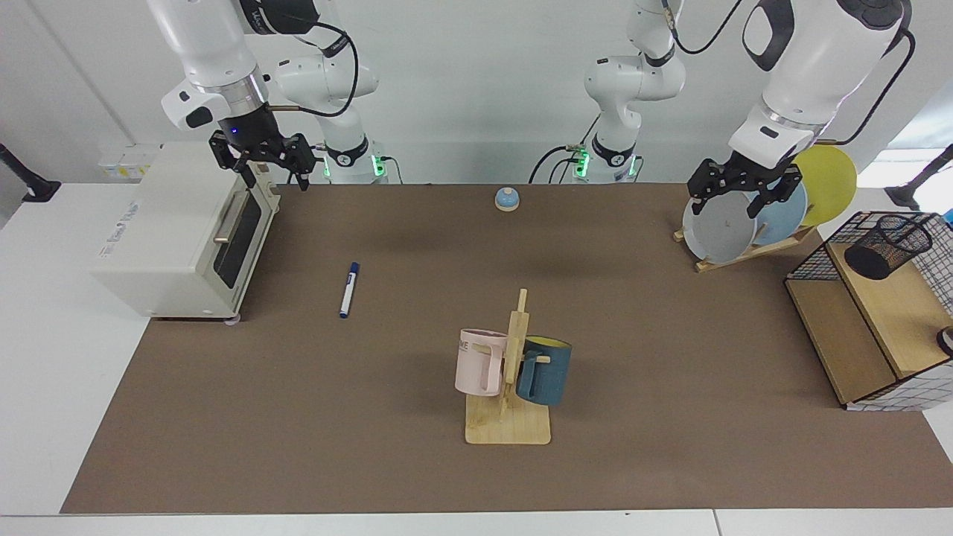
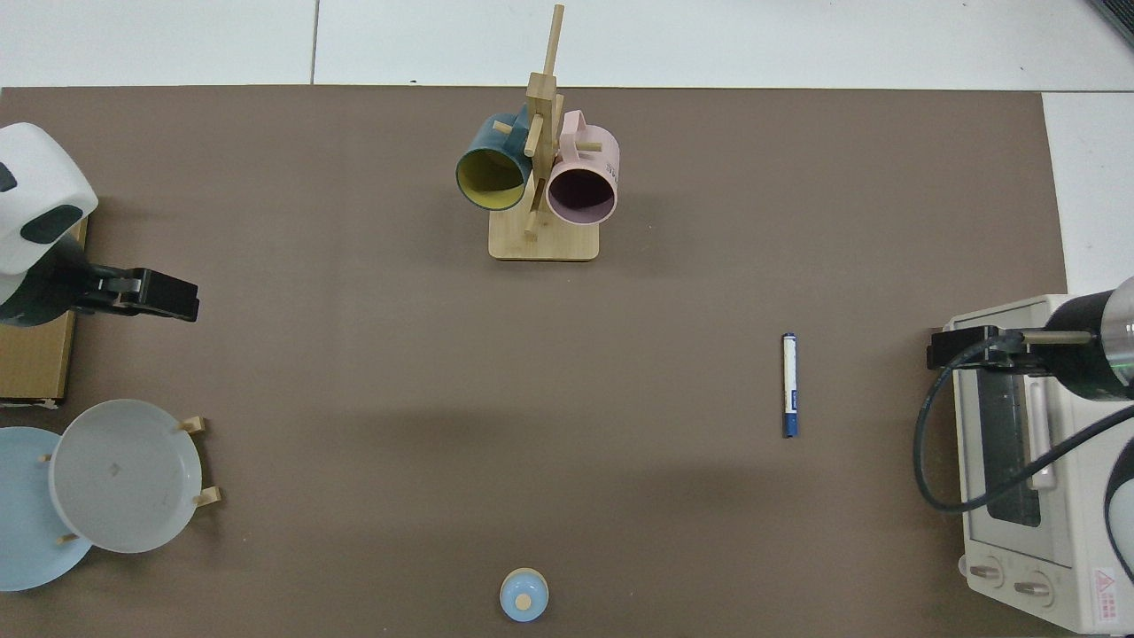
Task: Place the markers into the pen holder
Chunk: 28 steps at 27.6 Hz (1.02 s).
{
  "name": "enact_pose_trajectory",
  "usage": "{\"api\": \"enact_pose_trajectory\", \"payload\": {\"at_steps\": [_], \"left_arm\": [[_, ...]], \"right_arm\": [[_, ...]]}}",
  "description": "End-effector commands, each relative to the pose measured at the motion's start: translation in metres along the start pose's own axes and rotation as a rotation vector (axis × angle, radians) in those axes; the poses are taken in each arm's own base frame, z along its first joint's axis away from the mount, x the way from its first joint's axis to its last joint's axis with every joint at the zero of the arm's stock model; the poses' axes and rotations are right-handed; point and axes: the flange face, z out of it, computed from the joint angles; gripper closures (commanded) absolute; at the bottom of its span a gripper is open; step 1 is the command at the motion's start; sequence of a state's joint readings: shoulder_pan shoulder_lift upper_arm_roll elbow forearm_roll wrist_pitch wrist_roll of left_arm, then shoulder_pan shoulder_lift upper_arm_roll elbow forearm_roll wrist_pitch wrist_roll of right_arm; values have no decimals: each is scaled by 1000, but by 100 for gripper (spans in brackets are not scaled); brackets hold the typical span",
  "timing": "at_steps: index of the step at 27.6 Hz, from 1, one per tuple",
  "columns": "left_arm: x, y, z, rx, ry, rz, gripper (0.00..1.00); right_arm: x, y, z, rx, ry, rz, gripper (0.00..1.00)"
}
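Marker (image 1: pixel 348 289): flat on worktop (image 1: pixel 476 461), untouched; light, rigid, probably slick — grip mid-barrel. Pen holder (image 1: pixel 890 246): in basket (image 1: pixel 939 298). Right gripper (image 1: pixel 262 158), left gripper (image 1: pixel 744 187): raised, jaws apart, empty.

A slim white marker (image 1: pixel 348 289) (image 2: pixel 789 385) with a dark blue cap and a blue tail end lies flat on the brown desk (image 1: pixel 387 417), near the toaster oven (image 1: pixel 179 238). The black wire-mesh pen holder (image 1: pixel 891 246) stands upright, far from that oven.

White wall (image 1: pixel 461 74) behind a white table (image 1: pixel 45 357) under a brown mat (image 1: pixel 655 335), evenly lit.
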<state>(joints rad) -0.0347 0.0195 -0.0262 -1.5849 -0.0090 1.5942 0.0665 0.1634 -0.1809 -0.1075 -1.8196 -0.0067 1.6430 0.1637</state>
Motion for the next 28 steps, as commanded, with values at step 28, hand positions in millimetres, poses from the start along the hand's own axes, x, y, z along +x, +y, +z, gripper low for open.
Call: {"api": "enact_pose_trajectory", "payload": {"at_steps": [28], "left_arm": [[-6, 0, -2, 15, -12, 12, 0]], "right_arm": [[1, 8, -6, 33, 24, -1, 0]]}}
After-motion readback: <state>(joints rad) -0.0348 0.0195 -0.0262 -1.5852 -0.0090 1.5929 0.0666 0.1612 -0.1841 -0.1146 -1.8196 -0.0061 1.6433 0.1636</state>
